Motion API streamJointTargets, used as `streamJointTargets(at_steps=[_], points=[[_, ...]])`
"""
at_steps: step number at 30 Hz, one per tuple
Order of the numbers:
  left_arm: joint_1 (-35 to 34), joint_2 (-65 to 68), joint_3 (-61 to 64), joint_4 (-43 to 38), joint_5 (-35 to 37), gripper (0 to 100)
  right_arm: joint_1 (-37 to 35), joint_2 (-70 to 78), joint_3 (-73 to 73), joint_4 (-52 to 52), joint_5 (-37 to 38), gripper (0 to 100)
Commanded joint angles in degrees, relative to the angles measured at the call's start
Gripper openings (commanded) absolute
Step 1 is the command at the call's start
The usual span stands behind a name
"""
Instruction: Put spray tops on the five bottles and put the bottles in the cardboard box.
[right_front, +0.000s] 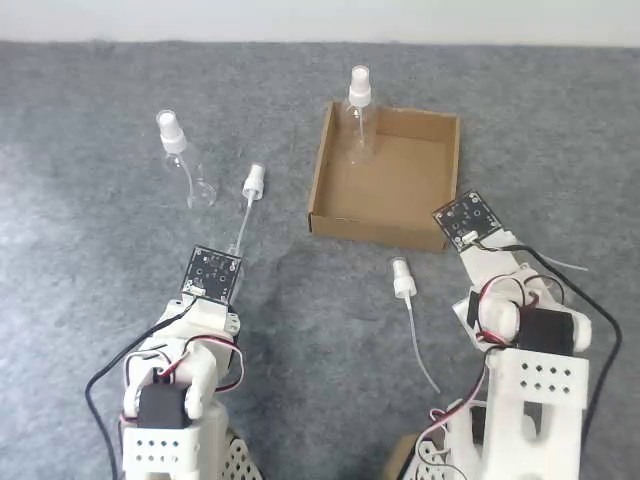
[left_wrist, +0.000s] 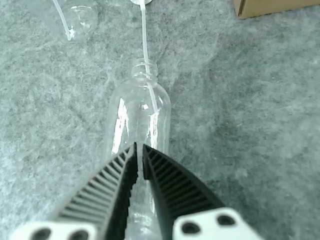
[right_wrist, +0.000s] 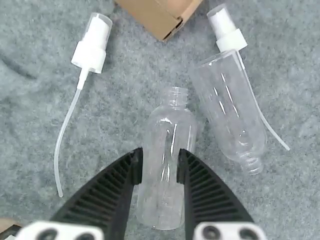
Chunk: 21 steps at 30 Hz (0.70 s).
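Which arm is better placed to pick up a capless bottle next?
Right, probably. The right gripper is open, its jaws either side of a capless bottle. The left gripper is shut above another bottle and would have to open first.

Light: bright, even and diffuse, falling from above. In the high view I am seeing the grey mat (right_front: 90, 250) lit uniformly, and the cardboard box (right_front: 322, 175) is throwing just a faint soft shadow along its near outer edge. In the left wrist view the clear bottle (left_wrist: 140, 117) is flashing white glare streaks along its shoulder. In the right wrist view I am logging similar streaks on the uncapped bottle (right_wrist: 170, 115) and another beside it. The loose spray top (right_wrist: 90, 47) is casting a thin soft shadow. The black ribs of the right gripper (right_wrist: 159, 152) are catching a dull sheen.
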Motion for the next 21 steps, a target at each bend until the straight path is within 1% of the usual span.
streamJointTargets(at_steps=[1,12,16,18,21], points=[[-0.4,-0.9,0.0,1.2,0.3,1,0.0,0.9,-3.3,0.6,0.7,9.1],[-0.4,-0.9,0.0,1.2,0.3,1,0.1,1.1,-1.7,0.0,0.7,9.2],[-0.4,-0.9,0.0,1.2,0.3,1,0.7,1.9,-5.0,0.8,0.7,9.3],[-0.4,-0.9,0.0,1.2,0.3,1,3.0,4.5,-9.1,2.9,0.9,10.6],[-0.4,-0.9,0.0,1.2,0.3,1,7.2,11.5,-16.5,5.1,1.8,17.4]])
